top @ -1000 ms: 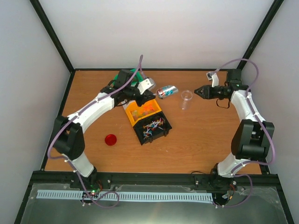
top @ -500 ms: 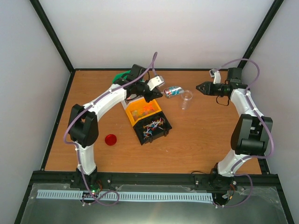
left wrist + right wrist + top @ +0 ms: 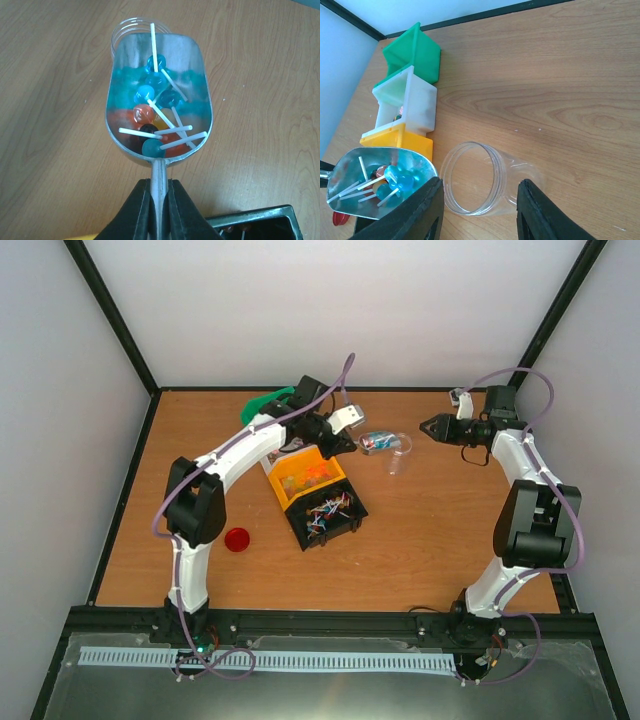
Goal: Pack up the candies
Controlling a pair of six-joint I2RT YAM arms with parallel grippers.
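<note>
My left gripper (image 3: 159, 200) is shut on the handle of a metal scoop (image 3: 157, 55) that holds several candies (image 3: 152, 115), blue, orange and dark lollipops on white sticks. The scoop's front lip is over the mouth of a clear plastic jar (image 3: 131, 27). In the top view the left gripper (image 3: 335, 443) holds the scoop (image 3: 380, 441) next to the jar (image 3: 400, 455). My right gripper (image 3: 425, 426) is open and empty, just to the right of the jar. In the right wrist view its fingers (image 3: 432, 210) stand either side of the jar (image 3: 475, 185), with the scoop (image 3: 355, 170) and candies (image 3: 397, 181) at lower left.
A black bin (image 3: 325, 515) with more candies sits beside an orange bin (image 3: 305, 475). A green bin (image 3: 415, 52), a white bin (image 3: 417, 107) and the orange bin (image 3: 405, 142) stand in a row. A round red lid (image 3: 237, 539) lies at front left.
My left arm has swung right and carried the loaded scoop up to the jar's mouth. My right gripper has shifted slightly back and stays open.
</note>
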